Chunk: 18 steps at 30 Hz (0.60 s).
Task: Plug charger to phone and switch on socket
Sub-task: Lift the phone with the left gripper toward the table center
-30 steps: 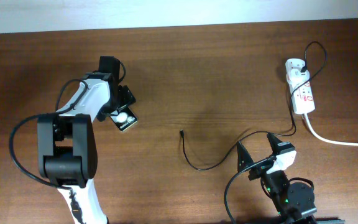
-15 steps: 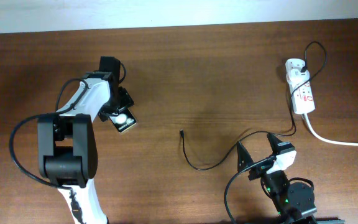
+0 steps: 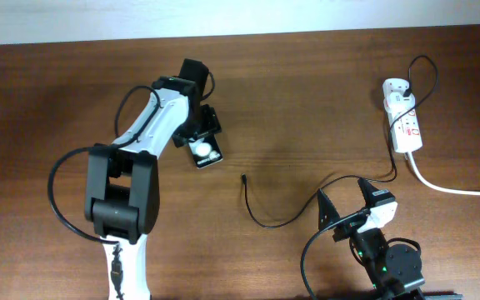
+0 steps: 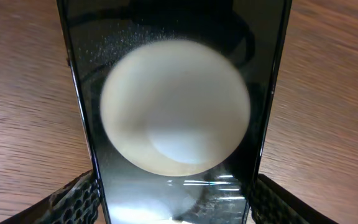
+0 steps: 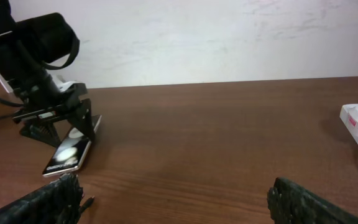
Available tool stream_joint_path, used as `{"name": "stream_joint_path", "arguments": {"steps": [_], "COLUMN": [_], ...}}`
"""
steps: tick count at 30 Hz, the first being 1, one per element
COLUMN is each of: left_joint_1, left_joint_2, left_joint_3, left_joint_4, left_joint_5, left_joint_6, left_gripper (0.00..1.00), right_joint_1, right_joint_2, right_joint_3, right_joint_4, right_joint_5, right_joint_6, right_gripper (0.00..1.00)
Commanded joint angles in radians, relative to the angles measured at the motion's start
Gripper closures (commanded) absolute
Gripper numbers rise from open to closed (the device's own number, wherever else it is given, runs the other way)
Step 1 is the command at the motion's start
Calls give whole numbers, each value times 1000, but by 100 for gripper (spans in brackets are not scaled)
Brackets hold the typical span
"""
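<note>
The left gripper is clamped on the phone. In the left wrist view its fingers press against both long edges, and the slab with its white round patch fills the centre of the frame. From overhead the phone sits left of centre, low over or on the table; which of the two I cannot tell.

The charger trails across the lower middle of the frame. Its plug tip lies just right of and below the phone, not touching it. The right gripper waits at lower right with its fingers apart and nothing between them.

The step in hand looks like positioning the phone for plugging:
- Set the phone flat, with its port end turned toward the plug tip.
- Keep the grip on the edges only, clear of that end.
- Hold the phone steady so it does not skate when the plug pushes in.
- The right arm would then need to pinch the cable close behind the tip.

The socket lies at upper right, well apart. The white adapter is seated at its top end, and its thick white cord runs off the right edge.

The table is dark brown wood with a fine grain, smooth and probably slippery. An off-white wall stands behind it.
</note>
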<state>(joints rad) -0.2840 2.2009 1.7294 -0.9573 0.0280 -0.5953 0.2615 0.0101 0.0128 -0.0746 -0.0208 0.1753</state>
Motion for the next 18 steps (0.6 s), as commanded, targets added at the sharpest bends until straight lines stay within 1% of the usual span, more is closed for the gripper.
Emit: {"name": "stream_joint_path", "arguments": {"steps": [1,2,3,4,5,8,10,12,13,15,17,18], "left_joint_1": [-63,-82,-100,-111,-113,-113,-113,-113,-113,-111,-104,-97], "left_joint_2": [0,0,0,0,0,0,0,0,0,0,0,0], "left_joint_3": [37,39,41,41,41,41,41,41,41,41,41,41], "left_joint_4": [4,6,9,17,21,21,9,-22,-23,-25,-28,-32], "left_joint_5": [75,103,137,197,265,426,491,538,588,642,735,755], "left_joint_6": [4,-6,-15,-15,-15,-15,-15,-98,-116,-135,-205,-205], "left_gripper": [64,67,73,85,100,100,100,100,100,100,100,100], "right_joint_1": [-7,-7,-7,-7,-7,-7,-7,-7,-7,-7,-7,-7], "right_joint_2": [-7,-6,-7,-6,-6,-6,-6,-6,-6,-6,-7,-6], "right_joint_3": [-7,-7,-7,-7,-7,-7,-7,-7,-7,-7,-7,-7], "right_joint_4": [-3,-3,-3,-3,-3,-3,-3,-3,-3,-3,-3,-2], "right_joint_5": [-5,-5,-5,-5,-5,-5,-5,-5,-5,-5,-9,-26], "right_joint_6": [-11,-11,-11,-11,-11,-11,-11,-11,-11,-11,-10,11], "right_gripper": [1,1,1,1,1,1,1,1,1,1,1,1]}}
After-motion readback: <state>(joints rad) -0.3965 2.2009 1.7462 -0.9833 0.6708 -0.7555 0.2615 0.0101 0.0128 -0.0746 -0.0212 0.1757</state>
